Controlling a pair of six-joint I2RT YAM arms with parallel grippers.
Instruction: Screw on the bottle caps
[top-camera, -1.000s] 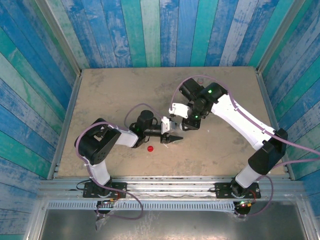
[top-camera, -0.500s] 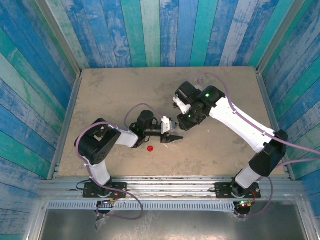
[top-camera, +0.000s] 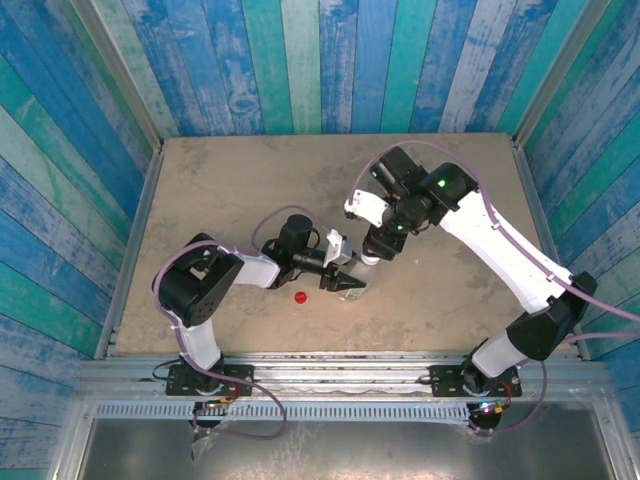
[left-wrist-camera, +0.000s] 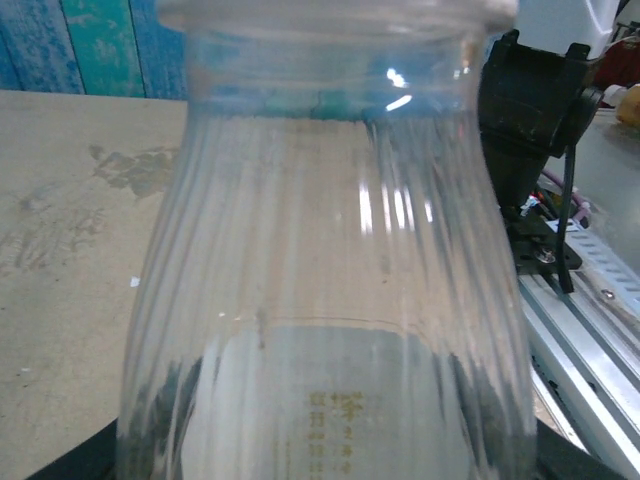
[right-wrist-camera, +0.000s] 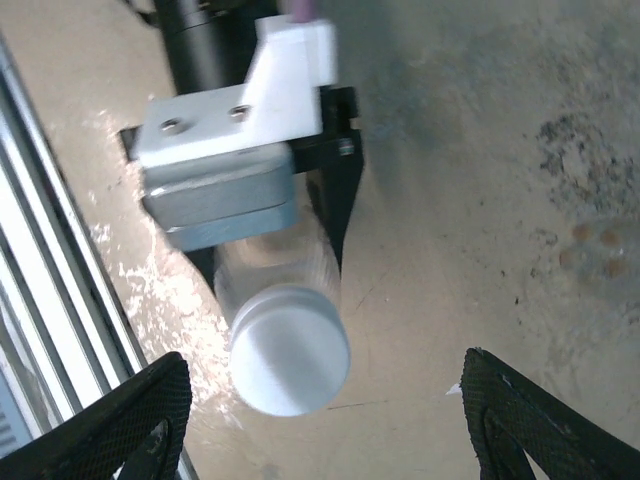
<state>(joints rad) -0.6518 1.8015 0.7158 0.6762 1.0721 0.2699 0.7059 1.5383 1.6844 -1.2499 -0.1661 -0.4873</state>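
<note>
A ribbed clear bottle (left-wrist-camera: 320, 250) with a pale label stands close before the left wrist camera, and my left gripper (top-camera: 346, 276) is shut on its body. From above, the white cap (right-wrist-camera: 290, 350) sits on this bottle's neck (right-wrist-camera: 275, 275). My right gripper (right-wrist-camera: 330, 430) hangs open over it, one dark finger (right-wrist-camera: 125, 420) left of the cap and the other well to the right, neither touching it. In the top view the right gripper (top-camera: 376, 246) is over the bottle's cap end. The red cap (top-camera: 301, 296) lies alone on the table. I cannot make out the second bottle.
A tiny white scrap (right-wrist-camera: 450, 388) lies on the tan table (top-camera: 220, 190) near the bottle. Blue and green plank walls (top-camera: 300, 60) close in the far side and both flanks. A metal rail (top-camera: 340, 365) runs along the near edge, by the arm bases.
The right gripper has risen a little over the bottle's top. The left gripper has shifted slightly toward the near edge with the bottle.
</note>
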